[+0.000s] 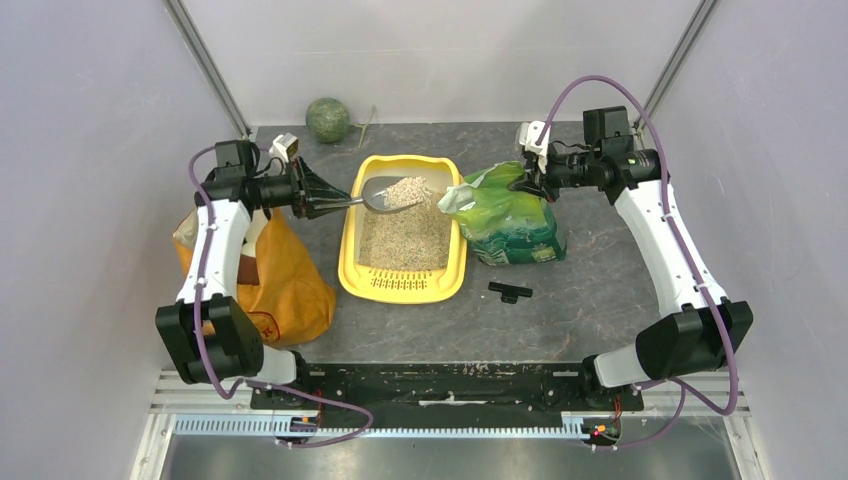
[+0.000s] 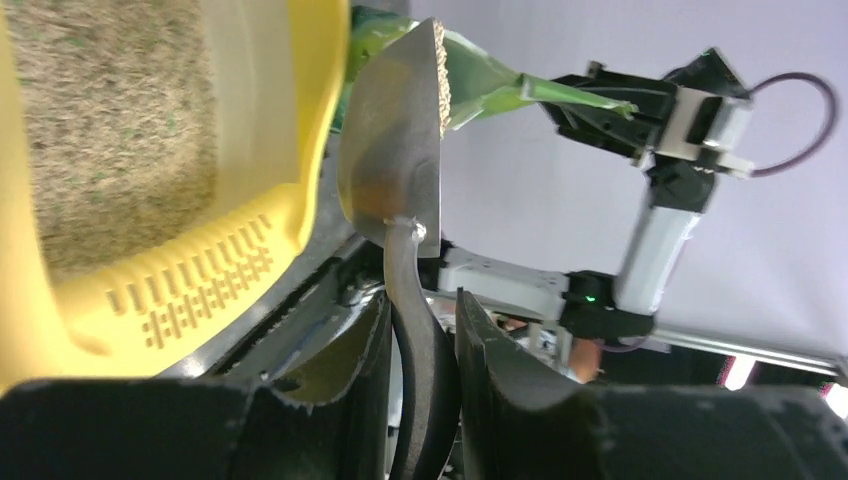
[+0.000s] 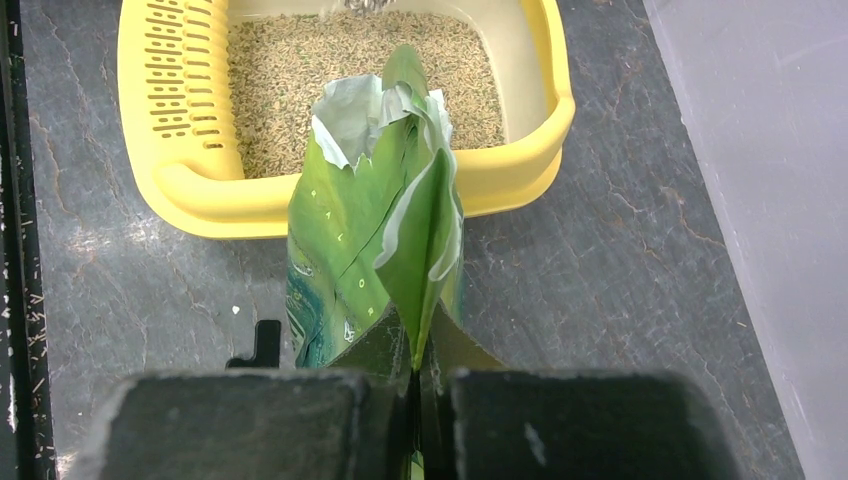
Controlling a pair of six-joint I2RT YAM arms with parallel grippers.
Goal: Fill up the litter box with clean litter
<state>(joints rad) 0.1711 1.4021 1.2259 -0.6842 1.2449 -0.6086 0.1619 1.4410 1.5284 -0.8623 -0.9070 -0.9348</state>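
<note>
The yellow litter box [image 1: 350,250] lies mid-table with its slotted grille nearest the arms, and clean litter [image 1: 405,242] covers its floor. Over its far end hangs a grey scoop [image 1: 398,191] heaped with litter. My left gripper [image 1: 343,203] is shut on the scoop's handle; the left wrist view shows that dark handle [image 2: 420,330] pinched between the fingers, below the scoop blade [image 2: 395,140]. Right of the box stands the glossy green bag [image 1: 512,222]. My right gripper [image 1: 525,186] is shut on its top edge, and the right wrist view shows the bag's [image 3: 370,240] fold clamped in the gripper [image 3: 415,372].
An orange shopping bag [image 1: 275,275] slumps at the left under my left arm. A green ball [image 1: 328,119] rests at the back wall. A small black clip [image 1: 510,291] lies in front of the green bag. Grey walls close in both sides.
</note>
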